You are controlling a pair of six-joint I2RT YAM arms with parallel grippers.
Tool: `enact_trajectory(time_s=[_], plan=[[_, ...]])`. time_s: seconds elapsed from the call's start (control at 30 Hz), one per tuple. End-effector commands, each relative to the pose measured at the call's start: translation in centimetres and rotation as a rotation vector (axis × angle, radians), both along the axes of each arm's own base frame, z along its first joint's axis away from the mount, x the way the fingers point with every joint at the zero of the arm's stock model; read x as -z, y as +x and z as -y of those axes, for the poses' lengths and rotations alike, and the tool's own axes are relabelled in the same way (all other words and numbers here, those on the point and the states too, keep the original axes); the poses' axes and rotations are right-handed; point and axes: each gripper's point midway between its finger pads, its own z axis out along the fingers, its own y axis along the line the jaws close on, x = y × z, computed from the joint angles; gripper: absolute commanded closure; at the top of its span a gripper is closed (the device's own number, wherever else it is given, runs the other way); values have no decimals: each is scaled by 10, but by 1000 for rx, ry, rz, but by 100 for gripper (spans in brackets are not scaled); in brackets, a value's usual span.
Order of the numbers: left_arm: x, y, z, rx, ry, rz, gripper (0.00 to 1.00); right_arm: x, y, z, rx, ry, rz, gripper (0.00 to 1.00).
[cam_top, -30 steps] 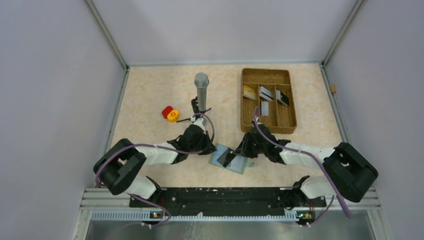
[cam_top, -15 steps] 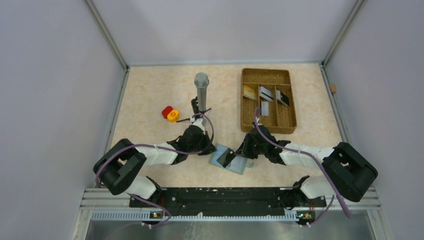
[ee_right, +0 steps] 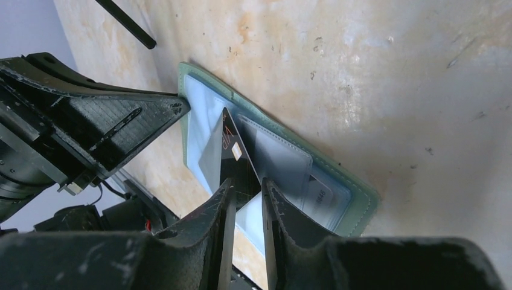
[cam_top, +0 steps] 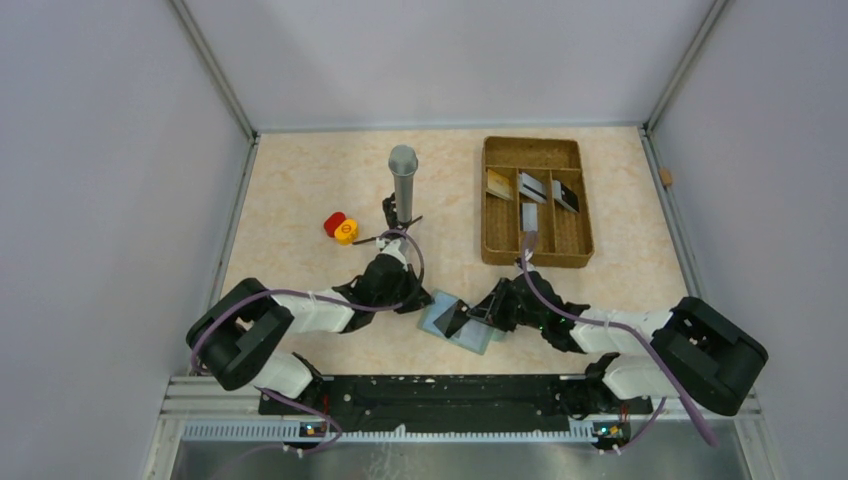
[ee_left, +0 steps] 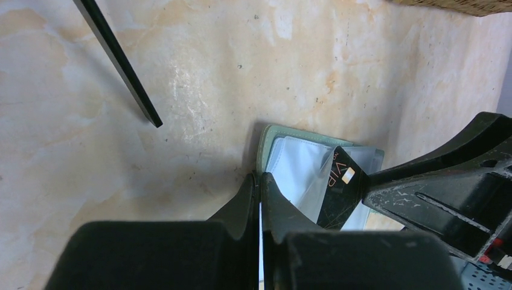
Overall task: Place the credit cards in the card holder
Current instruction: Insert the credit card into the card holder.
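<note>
over the open card holder, the right gripper stands part open at a black card angled into its light blue sleeve, the clenched left gripper presses on its edge, and four cards wait in the brown tray well beyond it.

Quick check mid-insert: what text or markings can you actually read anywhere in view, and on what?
"VIP": on the black card, beside its small pale chip.
Print on the pocketed card in the card holder: blurred, unreadable.
Faces of the cards in the brown tray: too small to read.
Nothing else legible.
</note>
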Motion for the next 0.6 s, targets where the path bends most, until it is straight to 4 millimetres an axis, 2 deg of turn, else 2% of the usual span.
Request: enact_trajectory(time_s=[0.0,0.4,0.47,0.57], plan=[[-4,-3,7,-4,-56,-5,100,-21,3,-13,22,104,60,77],[-5,-5,1,-51,-77,-15,100,-33,8,-23,52,139,150,77],[-5,-6,1,-49,-81,-13,100,-31,7,-24,54,133,143,79],[-7,-5,1,-42,-82,2,100,-15,3,-15,79,68,74,85]])
